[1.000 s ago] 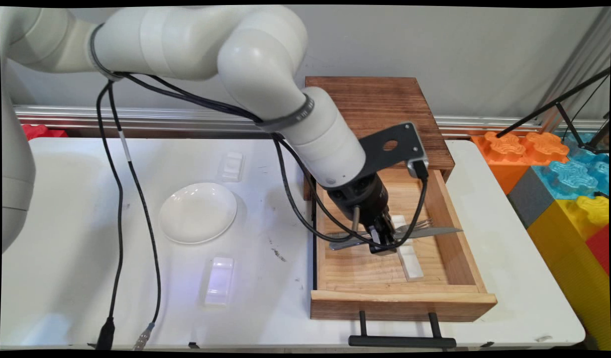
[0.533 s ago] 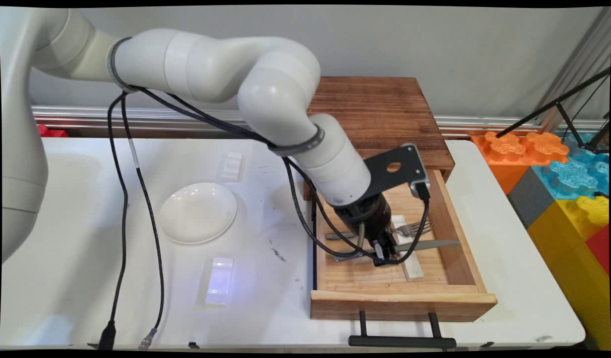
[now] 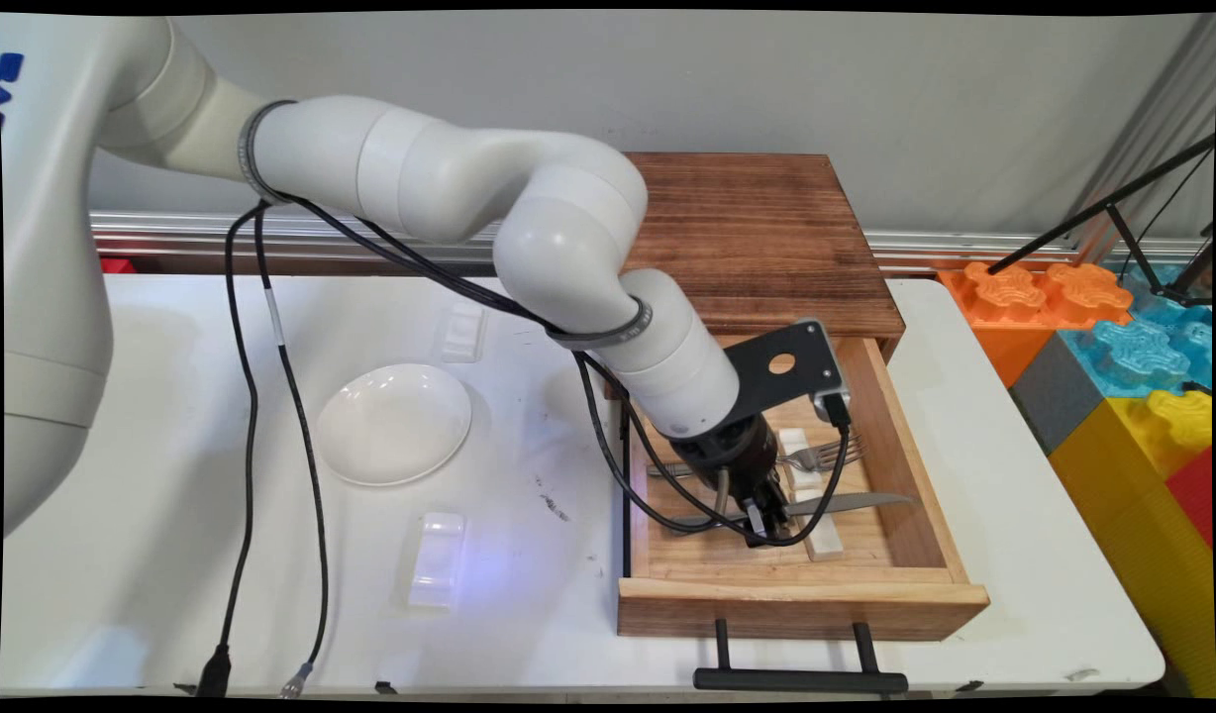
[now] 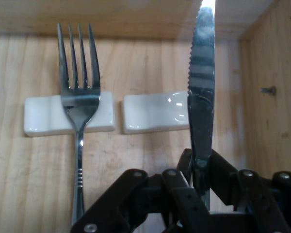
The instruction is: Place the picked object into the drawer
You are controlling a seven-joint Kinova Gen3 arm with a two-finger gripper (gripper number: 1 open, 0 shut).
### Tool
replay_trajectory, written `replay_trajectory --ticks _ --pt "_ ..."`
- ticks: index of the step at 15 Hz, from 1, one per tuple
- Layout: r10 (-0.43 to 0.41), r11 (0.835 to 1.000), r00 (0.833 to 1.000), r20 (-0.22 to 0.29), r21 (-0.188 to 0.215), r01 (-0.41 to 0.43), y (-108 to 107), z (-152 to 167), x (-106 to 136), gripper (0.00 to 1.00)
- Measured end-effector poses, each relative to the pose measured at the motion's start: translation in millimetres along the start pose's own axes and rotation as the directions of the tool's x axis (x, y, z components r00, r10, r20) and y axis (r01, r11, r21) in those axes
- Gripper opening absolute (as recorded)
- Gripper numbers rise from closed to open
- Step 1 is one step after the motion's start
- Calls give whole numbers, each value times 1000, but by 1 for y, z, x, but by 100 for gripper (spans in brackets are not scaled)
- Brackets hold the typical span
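Hand view only: the knife's (image 4: 201, 102) serrated edge, the fork's (image 4: 78, 111) four tines, and two separate white rests; the fork's neck lies on one rest (image 4: 43, 115), the knife blade crosses the edge of the other rest (image 4: 153, 112).
Main view only: the open wooden drawer (image 3: 801, 594) with its black handle (image 3: 799, 679) pulled toward the near table edge, the dark wooden cabinet top (image 3: 757, 233) behind it, and the white table (image 3: 172, 555).
Gripper: the gripper (image 3: 761, 520) reaches down into the drawer, its fingers closed on the knife's handle end.
Knife: inside the drawer, blade running away from the gripper toward the drawer's right wall.
Fork: beside the knife, parallel, apart from the fingers.
Table: a white plate (image 3: 394, 423) and two more white rests, one behind it (image 3: 461, 332), one nearer (image 3: 437, 560), lie well apart from the drawer.
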Motion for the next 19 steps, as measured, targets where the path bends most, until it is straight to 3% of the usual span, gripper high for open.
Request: replay_trajectory --ticks 10,11,19 --pt "-27 1000 1000 -4 2 27 -6 27 -7 0" --pt "-27 1000 1000 -5 0 27 -6 28 -7 100" --pt "-26 1000 1000 -11 -18 25 -8 31 -8 100"
